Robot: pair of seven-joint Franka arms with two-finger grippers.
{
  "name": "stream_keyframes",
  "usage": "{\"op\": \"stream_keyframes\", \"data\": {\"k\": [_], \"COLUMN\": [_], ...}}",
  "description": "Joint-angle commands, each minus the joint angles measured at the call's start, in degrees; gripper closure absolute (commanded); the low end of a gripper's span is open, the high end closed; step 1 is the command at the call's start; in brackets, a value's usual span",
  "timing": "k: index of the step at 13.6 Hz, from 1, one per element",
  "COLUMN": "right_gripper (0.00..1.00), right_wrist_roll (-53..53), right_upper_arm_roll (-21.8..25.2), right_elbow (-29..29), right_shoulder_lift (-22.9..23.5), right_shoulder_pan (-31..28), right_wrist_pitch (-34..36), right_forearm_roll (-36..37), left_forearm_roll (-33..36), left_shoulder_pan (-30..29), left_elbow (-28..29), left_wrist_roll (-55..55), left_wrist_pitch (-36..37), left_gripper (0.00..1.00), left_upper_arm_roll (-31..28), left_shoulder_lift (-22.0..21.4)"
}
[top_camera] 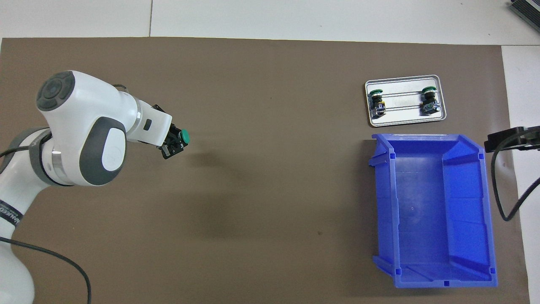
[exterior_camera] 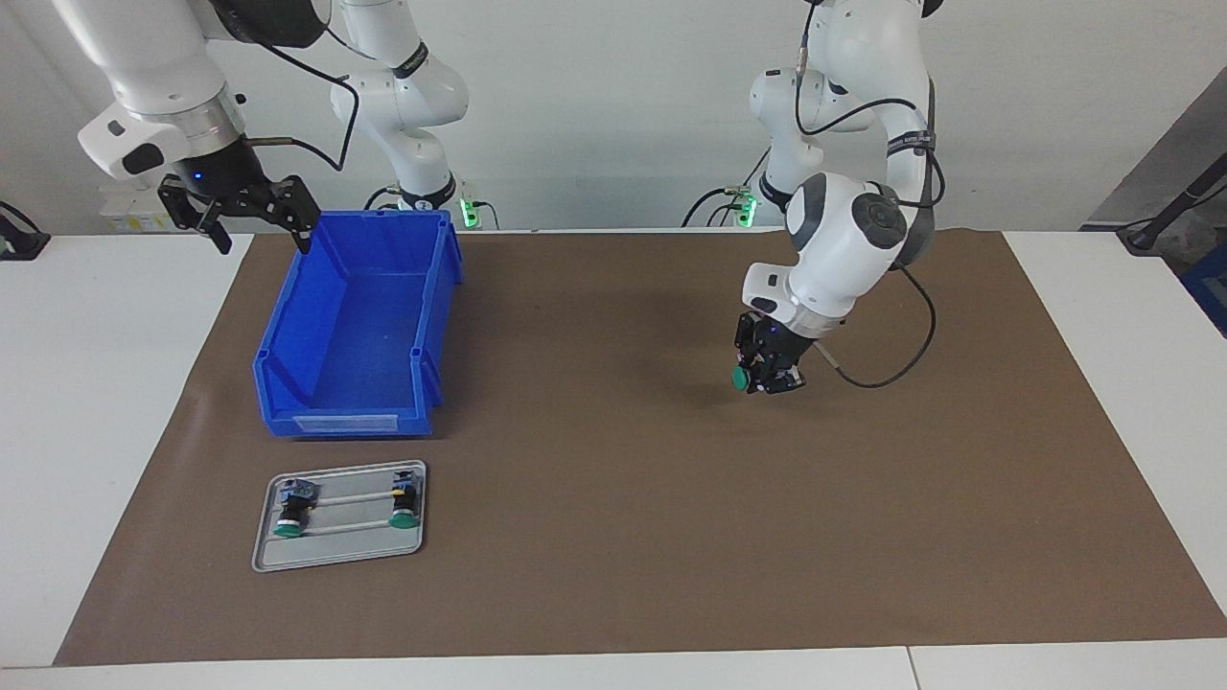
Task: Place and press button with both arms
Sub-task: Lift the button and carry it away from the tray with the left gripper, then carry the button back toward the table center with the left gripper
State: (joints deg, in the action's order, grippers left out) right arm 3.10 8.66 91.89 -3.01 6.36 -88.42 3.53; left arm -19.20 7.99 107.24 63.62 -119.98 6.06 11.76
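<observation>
My left gripper point(exterior_camera: 764, 377) hangs low over the bare brown mat point(exterior_camera: 613, 479) toward the left arm's end, shut on the button point(exterior_camera: 741, 378). The round green cap sticks out sideways past the fingertips and the black body sits between them. Seen from overhead, the left gripper point(top_camera: 175, 144) holds the button point(top_camera: 184, 136) with its cap pointing toward the middle of the table. My right gripper point(exterior_camera: 257, 228) hangs high and open, holding nothing, over the mat's edge beside the blue bin point(exterior_camera: 355, 326). Only the right gripper's tip point(top_camera: 510, 139) shows in the overhead view.
A grey metal tray point(exterior_camera: 340, 551) lies on the mat just farther from the robots than the bin, with two more green-capped buttons point(exterior_camera: 290, 508) point(exterior_camera: 405, 504) lying on it. The blue bin point(top_camera: 430, 207) holds nothing. White tabletop borders the mat.
</observation>
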Motion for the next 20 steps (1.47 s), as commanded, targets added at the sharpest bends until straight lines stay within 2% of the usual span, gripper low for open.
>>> {"op": "stream_keyframes", "data": {"k": [1,3,9,12,15,18,20], "right_gripper": [0.00,0.00,0.00,0.00,0.00,0.00,0.00], "right_wrist_roll": [1.3,1.3,1.3,1.3,1.3,1.3,1.3], "right_upper_arm_roll": [-0.3,-0.2,-0.2,-0.2,-0.2,-0.3,-0.2], "right_elbow": [0.0,0.0,0.0,0.0,0.0,0.0,0.0], "right_shoulder_lift": [0.0,0.0,0.0,0.0,0.0,0.0,0.0], "right_shoulder_pan": [-0.6,-0.6,-0.6,-0.6,-0.6,-0.6,-0.6], "right_wrist_pitch": [0.2,0.1,0.2,0.2,0.1,0.2,0.2], "right_forearm_roll": [-0.5,-0.5,-0.5,-0.5,-0.5,-0.5,-0.5], "left_forearm_roll": [-6.3,-8.1,-22.0,-34.8,-40.9,-50.0,-54.1], "left_shoulder_pan": [-5.2,-8.6,-15.9,-18.4,-18.5,-18.0,-17.4], "left_elbow": [-3.4,-3.1,0.9,9.5,16.0,23.3,25.5], "left_wrist_roll": [6.7,11.2,22.0,32.2,38.4,47.5,52.8], "left_wrist_pitch": [4.7,6.4,9.4,8.6,7.2,5.3,5.0], "left_gripper": [0.67,0.67,0.67,0.71,0.71,0.71,0.76], "left_upper_arm_roll": [0.4,0.5,0.5,0.3,0.3,0.3,0.4], "left_shoulder_lift": [1.2,1.2,-0.7,-4.6,-7.4,-8.7,-7.6]}}
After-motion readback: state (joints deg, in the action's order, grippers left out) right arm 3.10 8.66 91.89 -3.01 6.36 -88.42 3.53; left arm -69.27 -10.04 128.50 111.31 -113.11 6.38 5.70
